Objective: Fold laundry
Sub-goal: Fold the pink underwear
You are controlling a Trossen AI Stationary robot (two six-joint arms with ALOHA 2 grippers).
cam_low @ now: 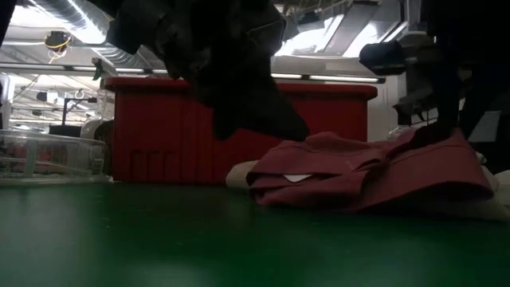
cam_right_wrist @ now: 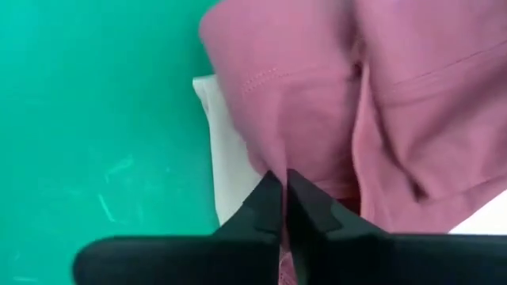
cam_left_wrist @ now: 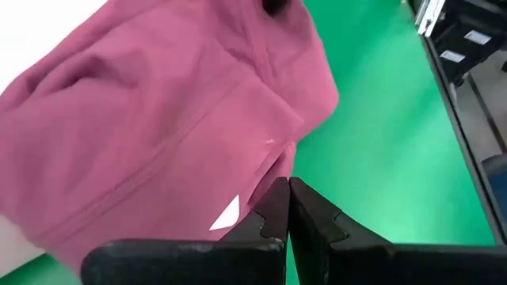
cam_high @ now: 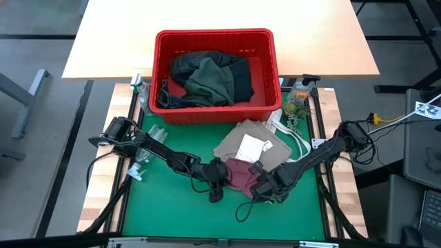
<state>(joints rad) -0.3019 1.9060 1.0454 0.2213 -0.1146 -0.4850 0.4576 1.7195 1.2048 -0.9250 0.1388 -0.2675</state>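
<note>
From above, the maroon piece [cam_high: 241, 173] lies on the green worktop [cam_high: 172, 207] just in front of the red basket [cam_high: 215, 41], partly over the tan top [cam_high: 244, 138]. Left pincer [cam_high: 216, 193] closed beside it; right pincer [cam_high: 265, 191] pinches its edge. Each wrist view shows fingers together against maroon cloth.

The maroon piece [cam_left_wrist: 158, 119] is soft matt cloth with stitched seams. The basket [cam_high: 215, 40] is glossy red plastic; the mat [cam_high: 172, 200] is smooth matt green
</note>
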